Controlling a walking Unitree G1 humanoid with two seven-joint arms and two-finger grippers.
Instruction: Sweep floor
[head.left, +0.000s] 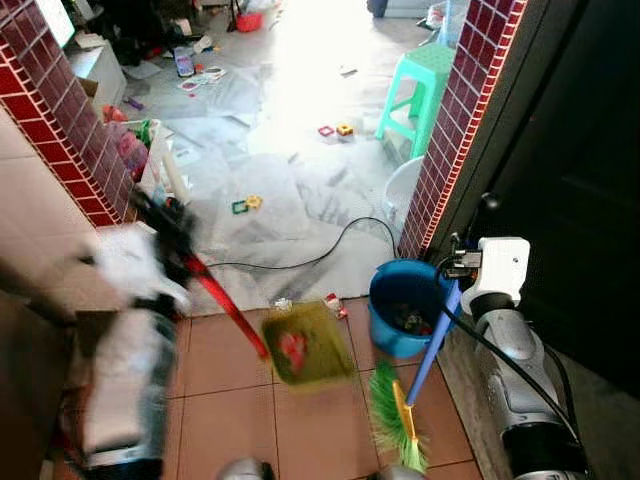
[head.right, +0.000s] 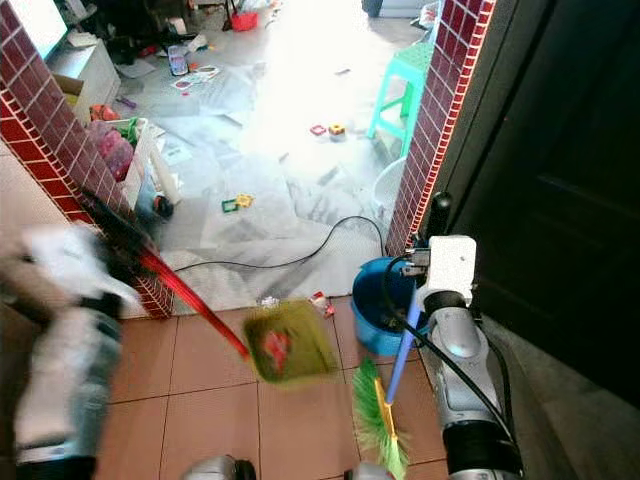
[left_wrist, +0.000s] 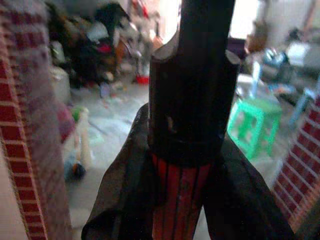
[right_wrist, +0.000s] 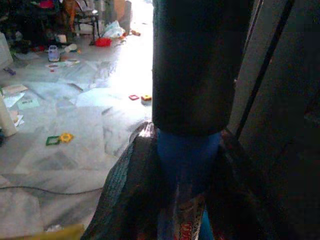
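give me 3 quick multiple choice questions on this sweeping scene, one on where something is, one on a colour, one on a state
1. Where is the blue bucket?
A. by the brick pillar, near the broom
B. on the green stool
C. beside the left wall

2. What colour are the broom bristles?
A. red
B. green
C. white

3. What is the left gripper doing?
A. hanging idle
B. gripping the bucket
C. closed on the dustpan handle

Answers:
1. A: the bucket stands on the tiles at the pillar's foot, by the broom.
2. B: the bristles are green, on a blue handle.
3. C: the left wrist view shows the fingers around the red and black handle.
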